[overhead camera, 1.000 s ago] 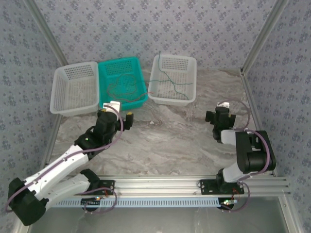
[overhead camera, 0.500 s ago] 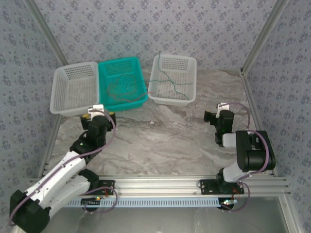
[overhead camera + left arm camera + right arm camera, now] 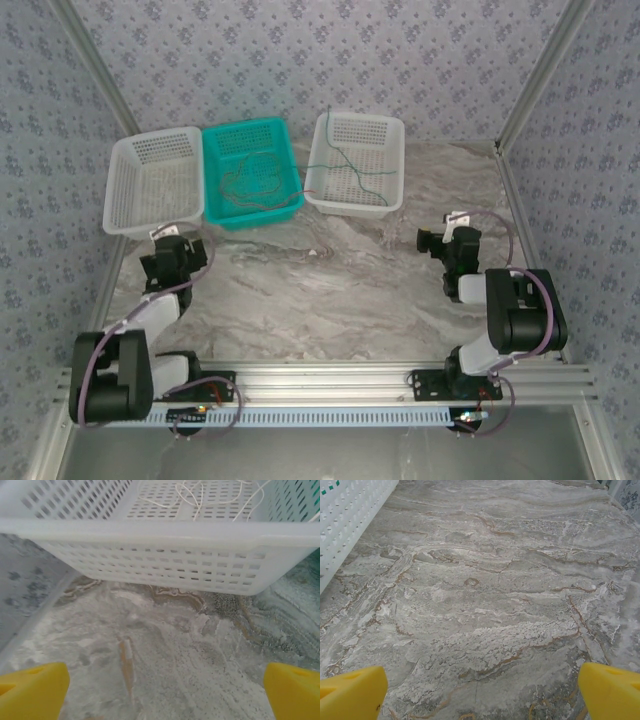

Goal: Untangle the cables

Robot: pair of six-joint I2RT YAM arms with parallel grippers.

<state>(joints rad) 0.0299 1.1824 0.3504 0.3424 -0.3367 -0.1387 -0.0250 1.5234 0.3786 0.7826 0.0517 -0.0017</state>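
Several cables (image 3: 255, 183), likely limp and featherlight, tangle in the teal basket (image 3: 243, 129) at the table's (image 3: 330, 290) far edge; I'd pinch a free end, left gripper (image 3: 162, 692) and right gripper (image 3: 480, 692) both spread wide, empty.

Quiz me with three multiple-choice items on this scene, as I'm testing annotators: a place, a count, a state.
1. Where does the green cable lie? A left white basket B teal basket C right white basket
2. How many baskets stand on the table? A two B three C four
3. The left claw is: A open B shut on a cable C shut on a rim
Key: C, green strands cross its floor; B, left white basket, teal basket, right white basket; A, its yellow fingertips sit wide apart.
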